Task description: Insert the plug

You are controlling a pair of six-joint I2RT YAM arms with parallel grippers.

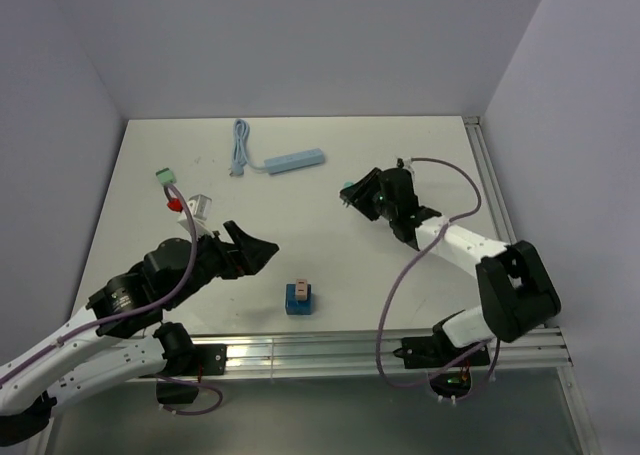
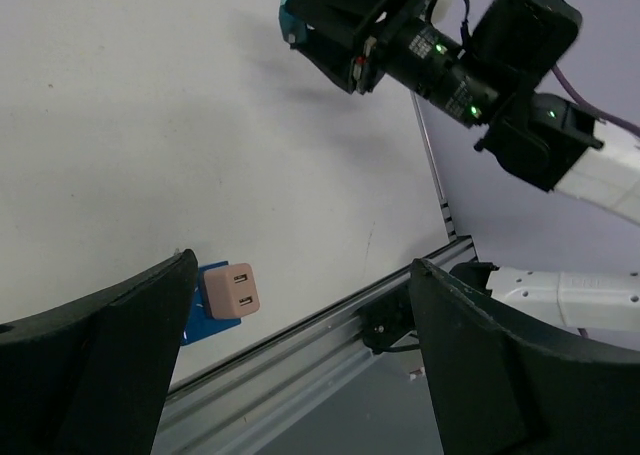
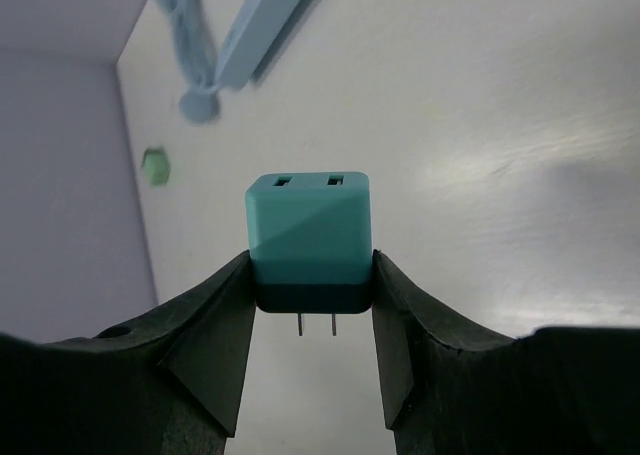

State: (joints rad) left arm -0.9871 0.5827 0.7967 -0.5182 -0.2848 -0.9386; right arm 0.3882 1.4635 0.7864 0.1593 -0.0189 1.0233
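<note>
L arm [image 1: 150,275] low, jaws wide apart; R arm [image 1: 450,240] reaching inward, jaws pinching teal plug [image 3: 308,237].

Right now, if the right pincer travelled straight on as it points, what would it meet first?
Probably bare table, ahead of the teal plug the right pincer grips; the blue power strip lies aside. Depth is unclear.

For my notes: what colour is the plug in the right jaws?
Teal plug; best in right wrist view.
</note>
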